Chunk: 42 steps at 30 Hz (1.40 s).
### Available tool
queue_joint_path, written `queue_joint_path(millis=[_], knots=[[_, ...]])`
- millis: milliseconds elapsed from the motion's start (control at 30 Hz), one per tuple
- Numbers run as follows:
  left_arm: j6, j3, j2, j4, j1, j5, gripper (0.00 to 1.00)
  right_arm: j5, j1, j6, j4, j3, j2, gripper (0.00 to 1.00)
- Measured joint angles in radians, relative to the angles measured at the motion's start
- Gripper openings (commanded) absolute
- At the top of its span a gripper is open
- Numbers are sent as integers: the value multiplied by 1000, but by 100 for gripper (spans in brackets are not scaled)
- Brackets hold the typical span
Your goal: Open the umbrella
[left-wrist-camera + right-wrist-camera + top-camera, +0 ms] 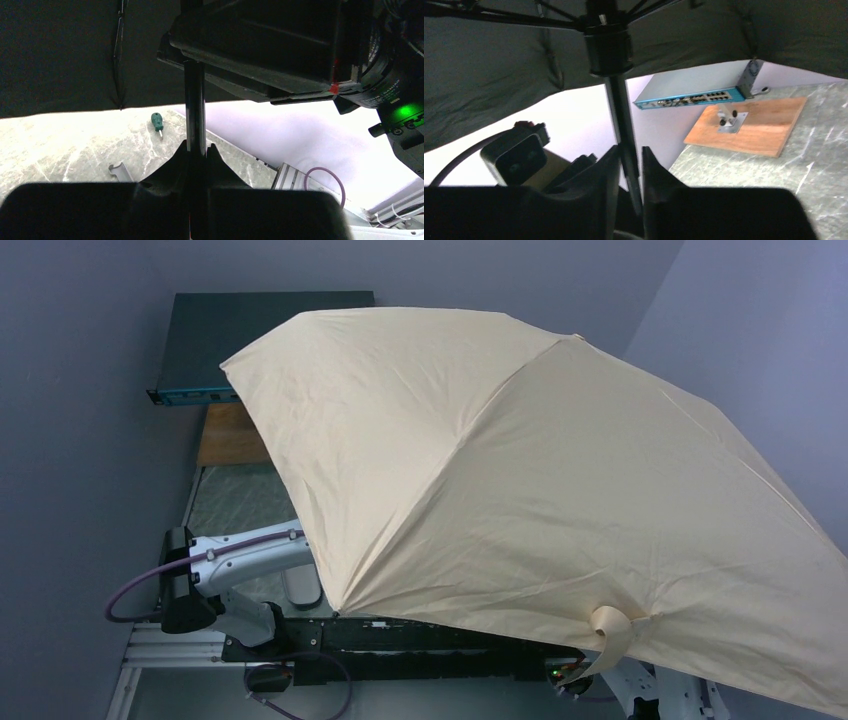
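The umbrella (520, 470) stands open. From the top camera its cream canopy fills the middle and right of the scene, hiding most of the table (235, 500) and both grippers, and its right edge is cut off by the frame. The beige strap tab (612, 635) curls off the near rim.

Under the canopy the fabric is black. In the right wrist view the black shaft (624, 130) rises to a round collar (608, 50) from which thin ribs spread. The handle is not visible in any view.

The left gripper (196, 150) is clamped on the shaft, its fingertips pressed against both sides. The right gripper (630, 152) has its fingers narrowly either side of the shaft higher up. A thin slit of light shows on one side, and whether they press it I cannot tell.

Of the left arm (250, 555) only the white link and a purple cable (130, 590) emerge at the near left. A grey rounded piece (303, 590) beneath it is half hidden.

A small green screwdriver (157, 121) lies on the marbled tabletop. At the far left a dark, blue-fronted network switch (250, 345) stands above a wooden board (230, 435).
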Motion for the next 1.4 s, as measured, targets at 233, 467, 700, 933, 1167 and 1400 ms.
queue_joint_path(millis=[233, 467, 700, 933, 1167, 1400], knots=[[1, -13, -7, 12, 4, 13, 26, -39, 0, -52, 19, 3, 6, 0], [66, -110, -96, -40, -11, 27, 99, -51, 1, -92, -16, 3, 5, 0], [76, -287, -350, -215, -16, -80, 99, -1, 1, -198, -59, 5, 11, 0], [47, -336, -652, -474, -16, -239, 99, 105, 1, -328, -35, -13, 16, 0], [-92, -398, -953, -816, -16, -436, 99, 228, 1, -443, 37, -16, 96, 0], [-254, -435, -1104, -1123, -16, -563, 99, 371, 3, -565, 101, -16, 202, 0]])
